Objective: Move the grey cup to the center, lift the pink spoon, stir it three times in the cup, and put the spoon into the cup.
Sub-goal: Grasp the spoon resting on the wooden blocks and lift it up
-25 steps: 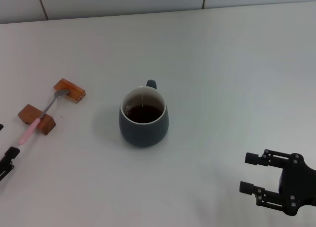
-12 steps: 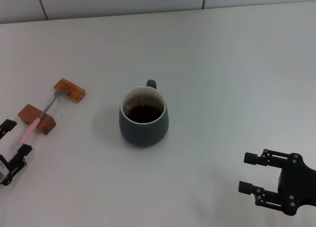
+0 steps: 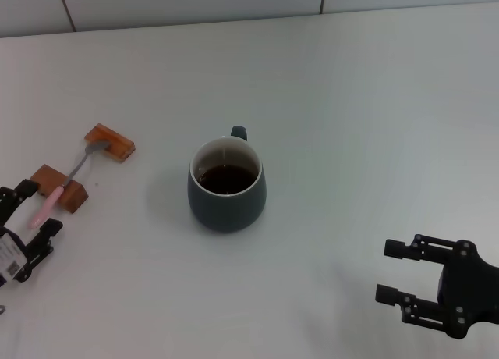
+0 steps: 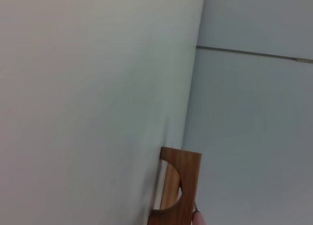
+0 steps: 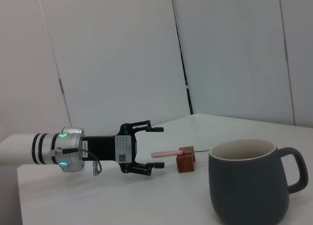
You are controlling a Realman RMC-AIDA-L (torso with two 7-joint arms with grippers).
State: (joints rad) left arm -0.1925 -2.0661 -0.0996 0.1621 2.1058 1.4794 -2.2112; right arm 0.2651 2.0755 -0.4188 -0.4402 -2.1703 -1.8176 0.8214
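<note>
The grey cup (image 3: 226, 186) stands mid-table with dark liquid inside and its handle pointing away; it also shows in the right wrist view (image 5: 247, 183). The pink spoon (image 3: 48, 204) lies across two wooden blocks at the left, pink handle toward me, metal bowl on the far block. My left gripper (image 3: 33, 212) is open, its fingers on either side of the handle's end, not closed on it. In the right wrist view the left gripper (image 5: 154, 149) is open around the pink spoon (image 5: 165, 153). My right gripper (image 3: 396, 273) is open and empty at the front right.
The near wooden block (image 3: 59, 187) and the far wooden block (image 3: 110, 141) hold the spoon off the table. The near block also shows in the left wrist view (image 4: 178, 186). A white tiled wall (image 3: 195, 0) runs along the table's back edge.
My left gripper has come in from the left edge and moved forward until its open fingers flank the spoon's pink handle. The right gripper and cup have hardly moved.
</note>
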